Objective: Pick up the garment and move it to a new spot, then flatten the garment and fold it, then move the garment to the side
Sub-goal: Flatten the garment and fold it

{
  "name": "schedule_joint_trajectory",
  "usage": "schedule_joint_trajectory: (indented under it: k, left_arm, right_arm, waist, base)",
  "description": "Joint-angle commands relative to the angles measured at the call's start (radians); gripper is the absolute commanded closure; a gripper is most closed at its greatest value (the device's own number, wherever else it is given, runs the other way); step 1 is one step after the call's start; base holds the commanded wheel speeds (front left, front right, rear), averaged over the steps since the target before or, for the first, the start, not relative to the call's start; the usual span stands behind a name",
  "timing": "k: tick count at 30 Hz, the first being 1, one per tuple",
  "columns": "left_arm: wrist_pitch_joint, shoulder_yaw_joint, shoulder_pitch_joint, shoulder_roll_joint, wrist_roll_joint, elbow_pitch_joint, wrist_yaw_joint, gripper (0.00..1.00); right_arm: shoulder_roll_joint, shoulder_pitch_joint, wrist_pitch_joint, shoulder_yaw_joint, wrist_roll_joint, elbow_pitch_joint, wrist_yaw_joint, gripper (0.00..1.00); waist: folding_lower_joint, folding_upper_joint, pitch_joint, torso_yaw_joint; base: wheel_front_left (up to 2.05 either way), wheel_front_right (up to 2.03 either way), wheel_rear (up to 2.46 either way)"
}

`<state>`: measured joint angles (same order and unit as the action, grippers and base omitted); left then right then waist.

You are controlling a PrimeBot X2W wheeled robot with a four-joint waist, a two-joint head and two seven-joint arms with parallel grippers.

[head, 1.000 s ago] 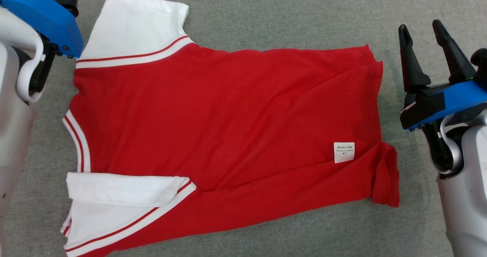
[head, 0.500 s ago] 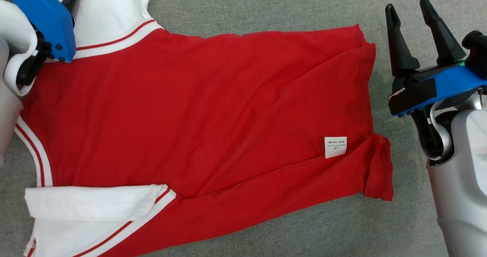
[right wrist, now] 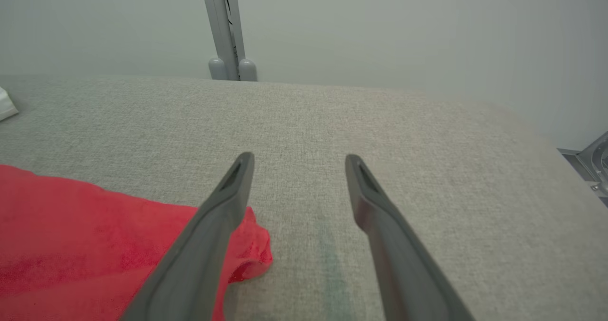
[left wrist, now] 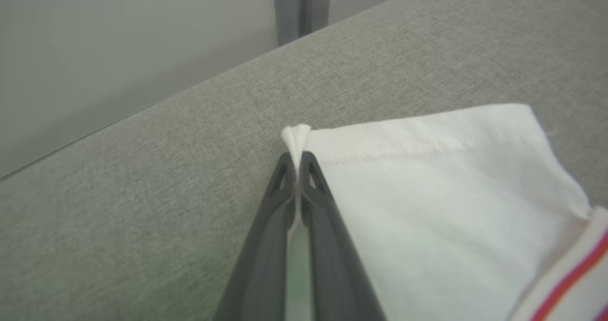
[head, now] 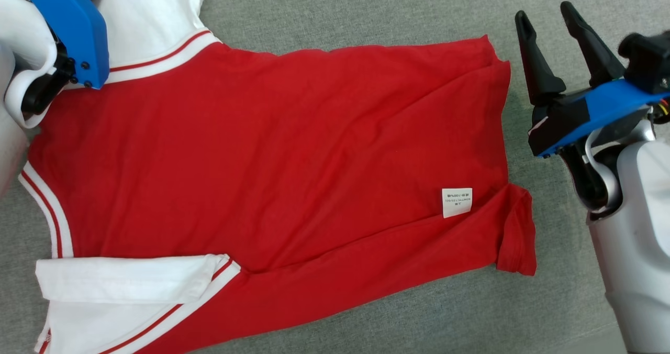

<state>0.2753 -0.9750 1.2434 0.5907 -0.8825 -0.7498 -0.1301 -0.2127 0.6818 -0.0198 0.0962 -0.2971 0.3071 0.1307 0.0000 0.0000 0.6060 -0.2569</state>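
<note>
Jaws of left gripper (left wrist: 298,158) are clenching the sleeve (left wrist: 427,207); right gripper (right wrist: 299,159) is hanging released by the hem (right wrist: 256,257). Flattening is calling for a low, gentle pull.

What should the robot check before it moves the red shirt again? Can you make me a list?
1. Is the left gripper shut on the far sleeve? Ok, it pinches the corner.
2. Is the right gripper open? Ok.
3. Does the right gripper hold the shirt? Not ok: nothing is between its fingers, and the grey table shows through the gap.
4. Is the shirt flat? Not ok: the near sleeve is folded over and the hem corner is curled.
5. Is the right gripper low enough to grab? Cannot tell.
</note>
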Motion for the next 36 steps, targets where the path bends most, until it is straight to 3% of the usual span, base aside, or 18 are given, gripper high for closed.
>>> schedule_joint_trajectory:
  k: [1,10,22,23,24,25,30,36]
  left_arm:
    - [-0.005,-0.004,0.015,0.004,-0.005,-0.006,0.0,1.0]
    - [-0.07,-0.093,0.05,-0.008,-0.053,0.005,-0.001,1.0]
    - [-0.13,-0.193,0.091,-0.019,-0.112,0.028,-0.001,1.0]
    - [-0.142,-0.208,0.099,-0.018,-0.12,0.028,-0.001,1.0]
    - [-0.148,-0.215,0.1,-0.019,-0.124,0.028,-0.001,1.0]
    - [-0.157,-0.22,0.102,-0.02,-0.127,0.028,-0.001,1.0]
    - [-0.212,-0.237,0.114,-0.03,-0.146,0.03,-0.001,1.0]
    - [-0.315,-0.246,0.086,-0.03,-0.174,0.049,-0.001,1.0]
  right_arm:
    - [-0.008,0.025,-0.01,0.005,-0.011,0.001,0.0,0.0]
    - [-0.113,0.062,-0.243,0.101,-0.13,0.027,0.0,0.0]
    - [-0.154,0.045,-0.398,0.205,-0.199,0.09,0.0,0.0]
    - [-0.161,0.044,-0.406,0.215,-0.205,0.087,0.0,0.56]
    - [-0.165,0.047,-0.398,0.215,-0.198,0.084,0.0,0.82]
    - [-0.168,0.052,-0.393,0.214,-0.194,0.084,0.0,1.0]
    - [-0.163,0.077,-0.336,0.188,-0.179,0.083,0.0,1.0]
    - [-0.15,0.078,-0.185,0.139,-0.119,0.129,0.0,1.0]
  waist:
    - [0.0,0.0,-0.003,0.0]
    - [0.0,0.0,-0.033,0.028]
    - [0.0,0.0,-0.043,0.078]
    - [0.0,0.0,-0.045,0.081]
    - [0.0,0.0,-0.046,0.083]
    - [0.0,0.0,-0.047,0.085]
    - [0.0,0.0,-0.054,0.101]
    - [0.0,0.0,-0.095,0.133]
  base:
    - [0.0,0.0,0.0]
    - [0.0,0.0,0.0]
    - [0.0,0.0,0.0]
    - [0.0,0.0,0.0]
    - [0.0,0.0,0.0]
    - [0.0,0.0,0.0]
    - [0.0,0.0,0.0]
    - [0.0,0.0,0.0]
